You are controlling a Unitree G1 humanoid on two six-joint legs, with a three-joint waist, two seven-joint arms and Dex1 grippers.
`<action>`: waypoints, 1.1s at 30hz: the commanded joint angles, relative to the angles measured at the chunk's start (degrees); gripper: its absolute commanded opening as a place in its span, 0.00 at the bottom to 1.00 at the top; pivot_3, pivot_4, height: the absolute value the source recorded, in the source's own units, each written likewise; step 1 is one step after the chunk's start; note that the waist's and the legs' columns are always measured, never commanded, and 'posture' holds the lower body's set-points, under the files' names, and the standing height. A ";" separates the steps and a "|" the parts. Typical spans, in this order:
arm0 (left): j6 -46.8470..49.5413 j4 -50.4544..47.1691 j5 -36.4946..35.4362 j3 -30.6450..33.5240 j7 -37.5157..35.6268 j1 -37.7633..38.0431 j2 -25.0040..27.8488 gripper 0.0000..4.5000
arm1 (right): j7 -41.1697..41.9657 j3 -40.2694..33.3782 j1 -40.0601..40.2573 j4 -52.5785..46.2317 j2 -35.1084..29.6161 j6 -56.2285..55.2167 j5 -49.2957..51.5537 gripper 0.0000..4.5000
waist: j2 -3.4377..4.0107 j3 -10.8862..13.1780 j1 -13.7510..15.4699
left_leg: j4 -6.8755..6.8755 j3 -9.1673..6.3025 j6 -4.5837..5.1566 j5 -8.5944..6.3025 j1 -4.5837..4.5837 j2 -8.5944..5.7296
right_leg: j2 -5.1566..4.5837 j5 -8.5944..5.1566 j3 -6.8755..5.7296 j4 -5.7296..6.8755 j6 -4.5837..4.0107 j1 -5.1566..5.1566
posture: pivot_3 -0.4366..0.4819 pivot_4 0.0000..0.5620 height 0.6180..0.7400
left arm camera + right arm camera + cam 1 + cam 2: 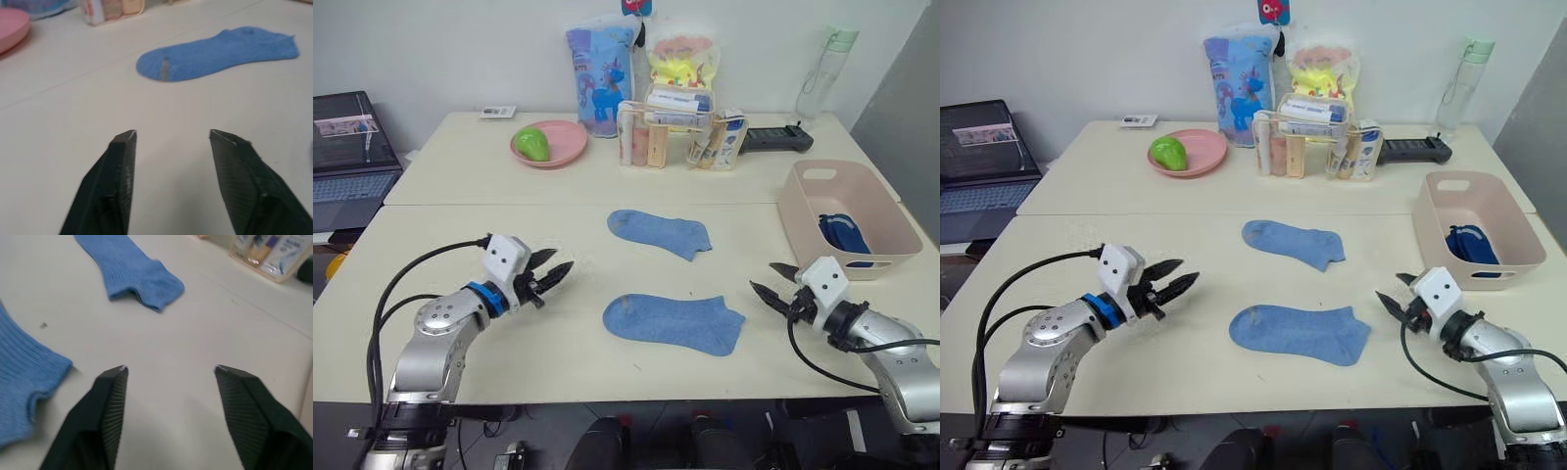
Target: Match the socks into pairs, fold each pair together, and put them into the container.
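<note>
Two light blue socks lie flat on the table: the far sock and the near sock, apart from each other. The far one also fills part of the left wrist view. A pale pink container stands at the right, with dark navy fabric inside it. My left gripper hovers open to the left of the near sock, holding nothing. My right gripper is open too, just right of the near sock's cuff and in front of the container.
At the back stand a round pink plate with a green fruit, a rack of bottles and cartons, bags, a water bottle and a black handset. A laptop sits beyond the table's left side.
</note>
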 commanded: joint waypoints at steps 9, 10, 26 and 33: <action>-2.17 -0.82 0.34 -0.69 -1.19 -0.53 0.15 1.00 | 2.12 1.02 -4.33 0.31 -0.97 -1.71 -1.00 1.00 | 0.00 0.00 -0.16 | 0.00 -0.02 0.00 0.00 0.00 0.02 | 0.00 0.00 -0.01 0.02 -0.01 -0.01 | 0.48 0.27 1.00; -1.43 -1.64 0.40 -1.59 -1.76 -1.60 0.31 1.00 | 2.30 1.27 -4.88 -1.18 -0.82 -0.45 -0.35 1.00 | 0.00 0.00 -0.15 | 0.00 -0.02 0.00 0.00 0.00 0.02 | 0.00 0.00 0.00 0.02 -0.01 -0.01 | 0.48 0.27 1.00; 2.34 16.15 13.40 -26.18 0.11 -30.24 -19.00 1.00 | -0.52 0.96 -7.52 -8.74 -0.21 9.34 0.14 1.00 | -0.05 0.02 0.12 | 0.19 0.01 -0.01 0.01 -0.33 -0.06 | 0.00 0.02 -0.02 0.09 0.02 -0.23 | 0.48 0.27 1.00; -1.15 33.22 20.71 -29.55 4.57 -36.55 -24.64 1.00 | -2.49 0.10 -5.91 -11.15 0.76 10.83 -0.17 1.00 | -0.05 0.01 -0.76 | 0.13 0.04 -0.01 0.01 -0.33 -0.01 | 0.03 0.02 0.01 0.12 0.02 -0.30 | 0.48 0.27 1.00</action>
